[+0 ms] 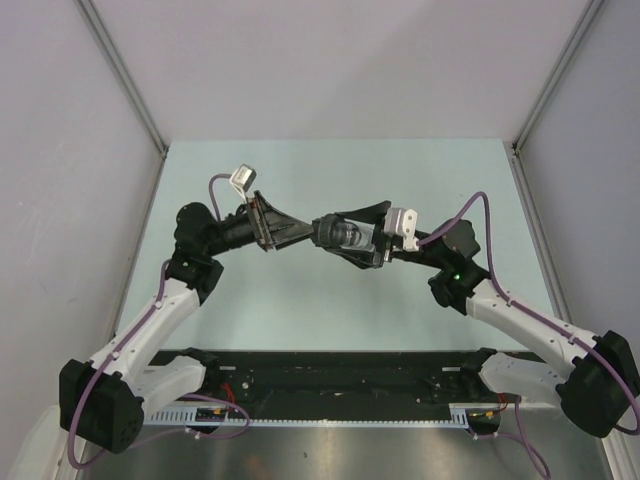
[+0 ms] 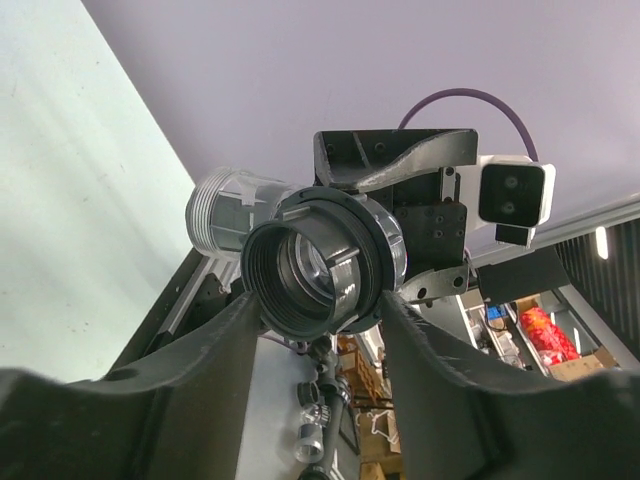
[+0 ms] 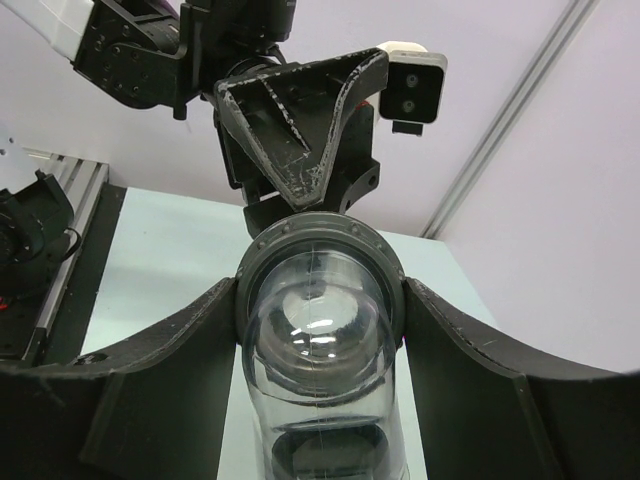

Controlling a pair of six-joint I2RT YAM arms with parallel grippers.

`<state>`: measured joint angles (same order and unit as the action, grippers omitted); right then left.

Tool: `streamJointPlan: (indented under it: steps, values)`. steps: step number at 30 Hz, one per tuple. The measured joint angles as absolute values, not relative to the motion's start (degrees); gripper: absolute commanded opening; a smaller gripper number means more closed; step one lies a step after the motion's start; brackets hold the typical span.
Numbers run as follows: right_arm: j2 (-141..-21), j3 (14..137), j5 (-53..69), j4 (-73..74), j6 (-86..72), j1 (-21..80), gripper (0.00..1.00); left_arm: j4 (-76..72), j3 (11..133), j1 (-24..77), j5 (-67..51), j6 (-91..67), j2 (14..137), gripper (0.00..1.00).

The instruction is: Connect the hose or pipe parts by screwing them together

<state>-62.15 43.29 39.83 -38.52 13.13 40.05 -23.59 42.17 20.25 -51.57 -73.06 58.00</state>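
over the table (image 1: pixel 300 330), right hand (image 3: pixel 320 300) clamps clear pipe (image 3: pixel 320 400); left hand (image 2: pixel 315 300) flanks its black ring (image 2: pixel 252 265), grip unclear.

No lettering, brand, number or sign could be read on the black ring nut (image 2: pixel 258 270), the clear fitting (image 3: pixel 320 360), or the blurred packages (image 2: pixel 545 335) at far right.

Overhead view down onto the table (image 1: pixel 300 310); wrist views close, opposed, sharing the pipe fitting (image 1: pixel 347 236)

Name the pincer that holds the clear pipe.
The right pincer: the clear pipe is clamped in it. The left pincer only flanks the black ring at the pipe's end.
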Motion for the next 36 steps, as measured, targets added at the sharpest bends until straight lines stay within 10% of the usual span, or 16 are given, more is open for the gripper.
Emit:
streamJointPlan:
  steps: [11, 15, 36]
  values:
    - [-63.77, 42.92, 39.83, -42.37, 8.62, 40.58, 0.0, -26.52, 42.06, 21.1, -51.05, -71.77, 58.0, 0.35]
    - [-64.6, 42.5, 39.59, -44.03, 5.5, 40.23, 0.0, -28.12, 42.09, 22.57, -50.5, -71.2, 57.95, 0.01]
    - [-76.38, 42.02, 43.62, -55.09, -43.53, 30.96, 0.0, -32.56, 36.99, 26.37, -43.33, -40.71, 56.9, 0.0]
